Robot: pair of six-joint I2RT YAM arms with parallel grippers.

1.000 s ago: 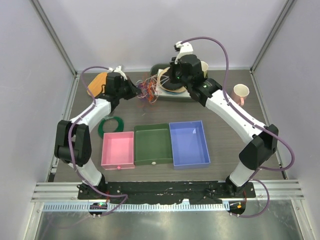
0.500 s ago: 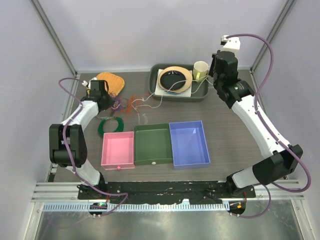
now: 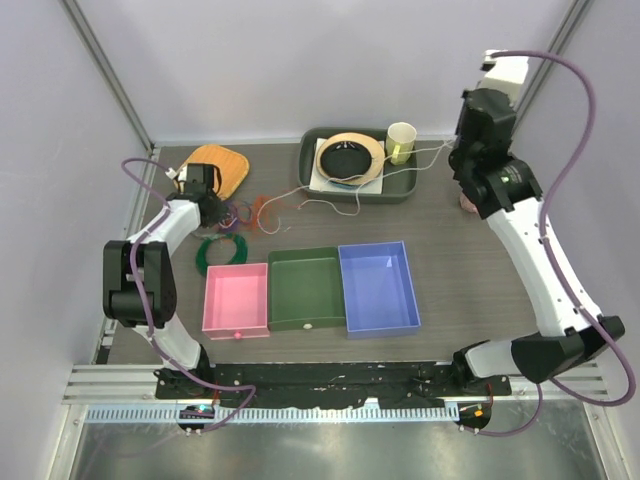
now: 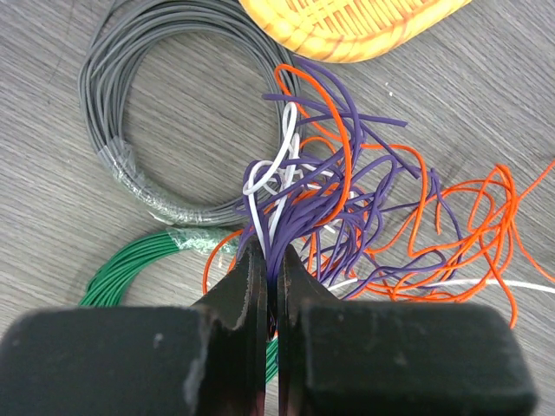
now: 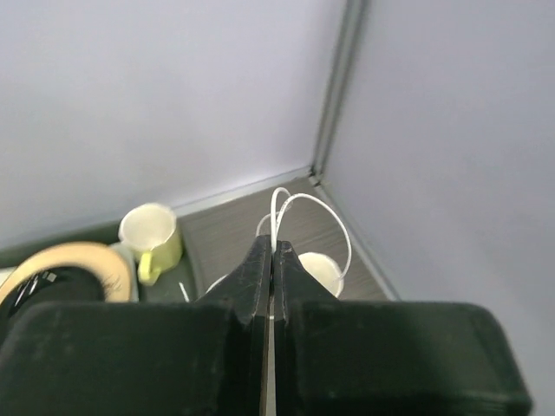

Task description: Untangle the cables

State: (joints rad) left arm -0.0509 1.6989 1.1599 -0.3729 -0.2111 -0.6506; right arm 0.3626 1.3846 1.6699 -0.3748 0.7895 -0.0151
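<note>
In the top view, we see the cables (image 3: 252,210) bunched at the left middle of the frame on the counter (image 3: 450,260), just right of the left fingers (image 3: 214,208). One white cable (image 3: 400,162) runs from that tangle past the dark tray (image 3: 306,150) to the right fingers (image 3: 460,152) at the upper right.

In the left wrist view, the left fingers (image 4: 256,277) are pressed together on a bundle of purple strands at bottom centre. Orange, purple and white loops of the cables (image 4: 347,217) fan out above them. A grey coil (image 4: 108,104) lies at the upper left and a green coil (image 4: 130,269) at the lower left.

In the right wrist view, the right fingers (image 5: 260,269) are closed tight on the white cable (image 5: 305,201). It arcs out above their tips at the centre, and we see a yellow mug (image 5: 152,234) at the left.
</note>
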